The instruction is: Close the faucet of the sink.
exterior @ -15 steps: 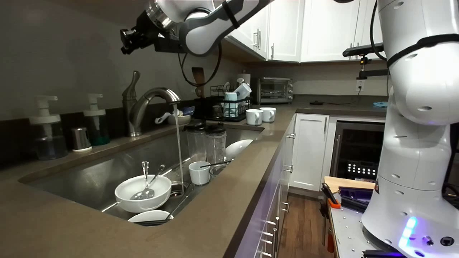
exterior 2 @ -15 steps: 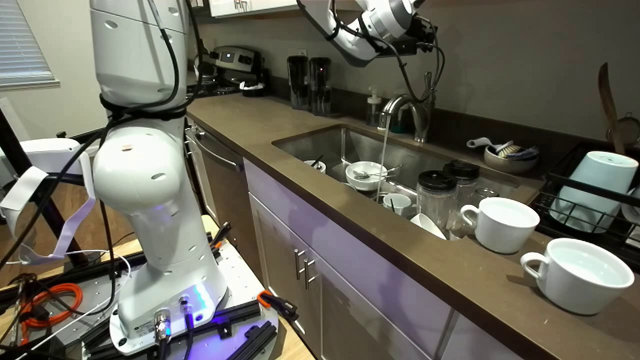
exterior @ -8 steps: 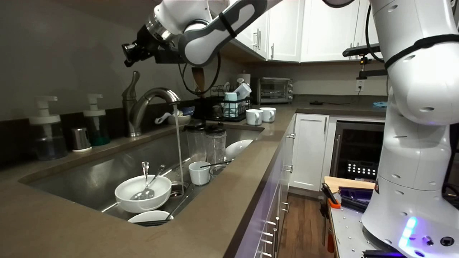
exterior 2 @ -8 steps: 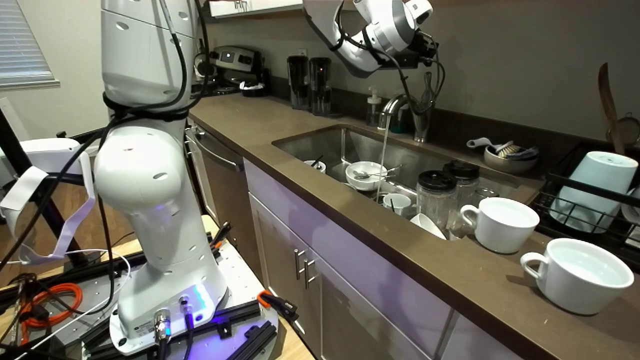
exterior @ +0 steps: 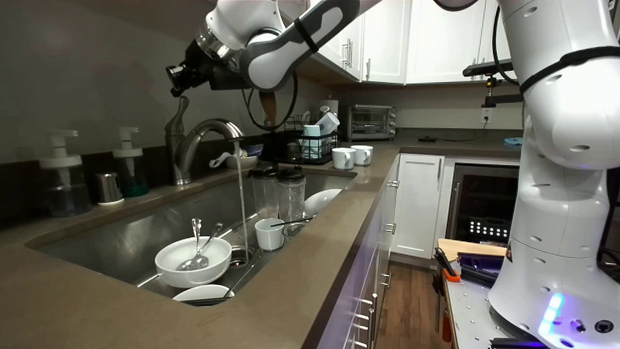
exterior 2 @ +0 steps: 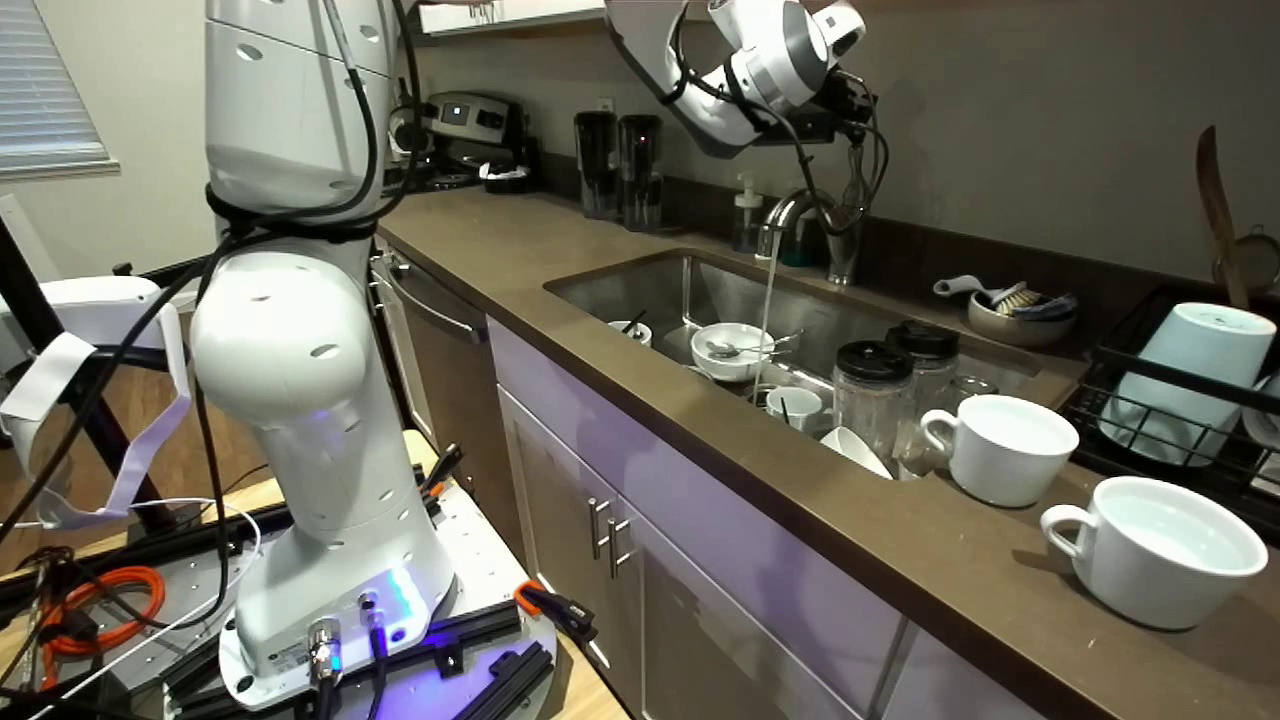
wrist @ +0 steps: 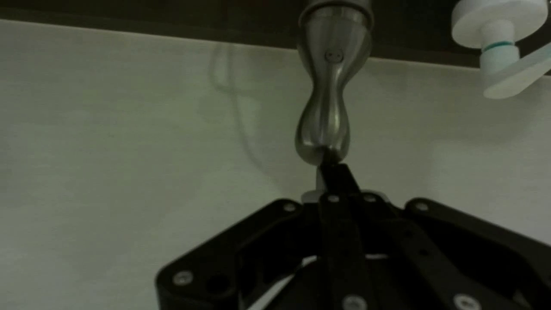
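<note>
You seem to be at the step of meeting the lever, with the closing push not yet done.

In the wrist view, your tool has its fingers together with nothing seen between them, tips at the lever's rounded end; whether they touch, you cannot tell. In an exterior view, the faucet rises behind the sink, its lever upright just below the tool and water running. In an exterior view, the faucet shows that flow too, the contact too cluttered to read. Your next move likely calls for a gentle, steady push on the lever; its closing direction isn't shown, so let the water guide you.
</note>
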### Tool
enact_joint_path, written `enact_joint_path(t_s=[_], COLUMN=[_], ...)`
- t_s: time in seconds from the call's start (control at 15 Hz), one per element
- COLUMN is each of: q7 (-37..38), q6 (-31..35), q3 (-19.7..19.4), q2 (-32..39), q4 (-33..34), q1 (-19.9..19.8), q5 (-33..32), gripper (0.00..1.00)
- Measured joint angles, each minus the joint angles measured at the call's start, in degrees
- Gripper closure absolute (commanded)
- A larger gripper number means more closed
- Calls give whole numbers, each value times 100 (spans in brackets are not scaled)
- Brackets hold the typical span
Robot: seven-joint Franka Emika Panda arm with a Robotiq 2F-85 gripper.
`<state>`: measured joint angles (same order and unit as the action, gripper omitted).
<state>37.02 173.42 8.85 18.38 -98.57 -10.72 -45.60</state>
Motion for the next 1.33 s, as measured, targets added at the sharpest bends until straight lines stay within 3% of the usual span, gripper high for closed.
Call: enact_joint_path(t_s=[1.33], q7=[0], q6=[-239], q3=[-16], q2=[-174], q4=[-224], q1=[38], q5=[0], gripper=[97])
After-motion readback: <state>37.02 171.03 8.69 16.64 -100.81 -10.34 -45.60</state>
